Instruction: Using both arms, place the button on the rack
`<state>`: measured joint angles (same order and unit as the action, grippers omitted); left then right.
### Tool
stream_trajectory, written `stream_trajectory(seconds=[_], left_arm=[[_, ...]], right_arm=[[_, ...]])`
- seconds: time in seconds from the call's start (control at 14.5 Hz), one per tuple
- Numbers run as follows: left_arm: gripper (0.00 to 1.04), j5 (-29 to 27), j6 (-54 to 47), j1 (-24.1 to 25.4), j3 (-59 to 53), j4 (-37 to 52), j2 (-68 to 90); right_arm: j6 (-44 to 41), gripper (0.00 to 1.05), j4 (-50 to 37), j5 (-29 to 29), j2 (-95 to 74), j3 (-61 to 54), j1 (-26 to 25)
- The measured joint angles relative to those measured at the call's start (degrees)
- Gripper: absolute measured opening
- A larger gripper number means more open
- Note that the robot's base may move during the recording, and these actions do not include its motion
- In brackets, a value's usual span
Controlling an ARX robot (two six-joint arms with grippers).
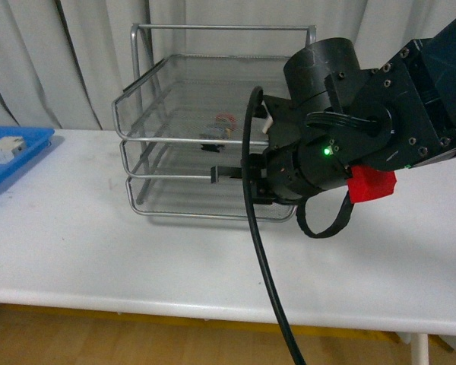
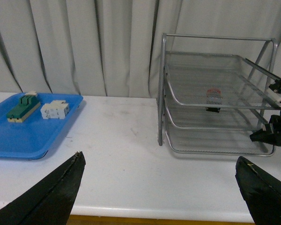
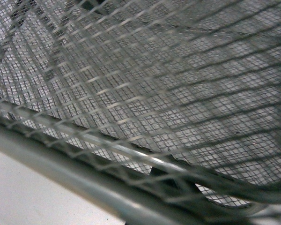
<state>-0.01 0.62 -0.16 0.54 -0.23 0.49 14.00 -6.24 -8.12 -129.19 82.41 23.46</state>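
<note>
- black cable (image 1: 262, 274) hangs nearest the front camera, running down from the right arm.
- right claw (image 1: 220, 173) reaches into the rack (image 1: 148, 125) at its middle tier; it is closed.
- button (image 1: 222, 127) sits on the middle mesh shelf, just above the right claw, not held.
- left claw (image 2: 159, 187) is spread open over the white worktop (image 2: 126, 140), empty, well apart from the rack.
- blue tray (image 2: 18, 136) lies beyond the left claw, holding two blocks.
</note>
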Motion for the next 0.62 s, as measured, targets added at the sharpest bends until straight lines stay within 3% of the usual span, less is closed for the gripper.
stream_trajectory(seconds=[0.28,0.48,0.62], left_arm=[[0.98,0.00,0.00,0.00,0.00,0.00,0.00],[0.98,0.00,0.00,0.00,0.00,0.00,0.00],[0.98,0.00,0.00,0.00,0.00,0.00,0.00]], right_arm=[[3.28,0.02,-10.64,-0.68,5.22,-10.88,-0.20],[7.58,0.02,-27.36,-7.61,22.08,-34.21,-1.16],[10.82,0.02,-36.13,-10.43,28.50,-51.45,-7.43]])
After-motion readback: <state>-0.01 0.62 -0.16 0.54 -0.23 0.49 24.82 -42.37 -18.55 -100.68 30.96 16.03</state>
